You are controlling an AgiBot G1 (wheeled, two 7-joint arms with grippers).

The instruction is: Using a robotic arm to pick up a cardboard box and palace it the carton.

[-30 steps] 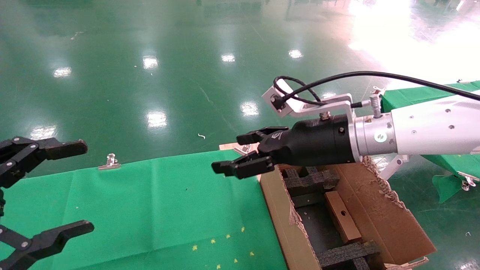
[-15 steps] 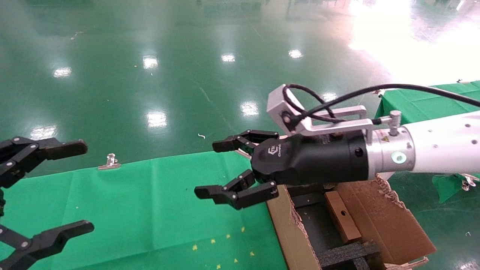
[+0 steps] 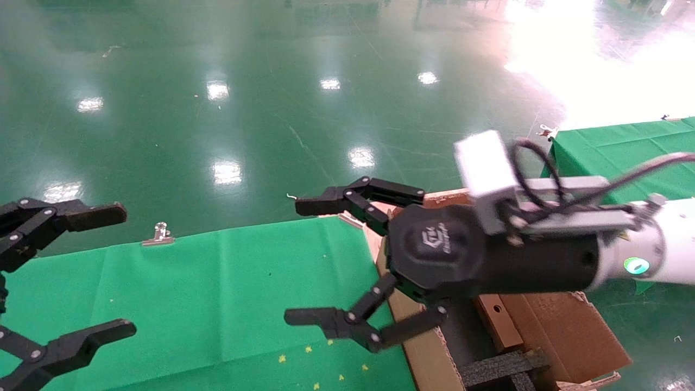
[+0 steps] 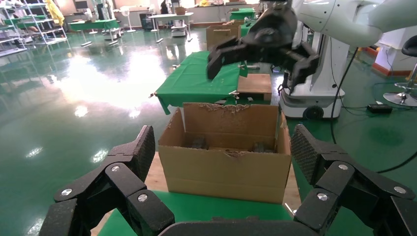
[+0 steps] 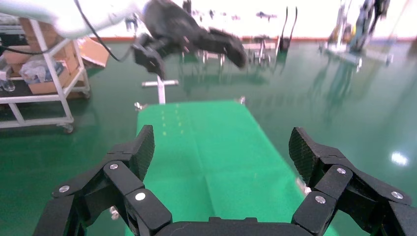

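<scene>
Cardboard box [image 3: 495, 321]: lay inside the carton, a long brown piece with a small round hole in its upper face, partly hidden behind the right arm

Carton [image 3: 564, 331]: stood open just beside the right end of the green-covered bench [image 3: 217, 293], ragged flaps spread; black foam block [image 3: 502, 369] visible in the near part of its interior; seen from the left wrist view [image 4: 226, 157] as an open-topped box with the flap toward that camera torn along its edge

Robotic arm [image 3: 670, 252]: the right arm, white, reaching in from the right with a green light near the wrist and a grey camera block [image 3: 485, 163] on top

Right gripper [image 3: 307, 260]: held in the air above the carton's left wall and the bench edge; jaws spread wide, nothing between them

Left gripper [image 3: 117, 270]: at the left edge of the head view, above the bench; jaws wide apart, holding nothing

Floor [image 3: 217, 108]: glossy green, lamp reflections across it
</scene>
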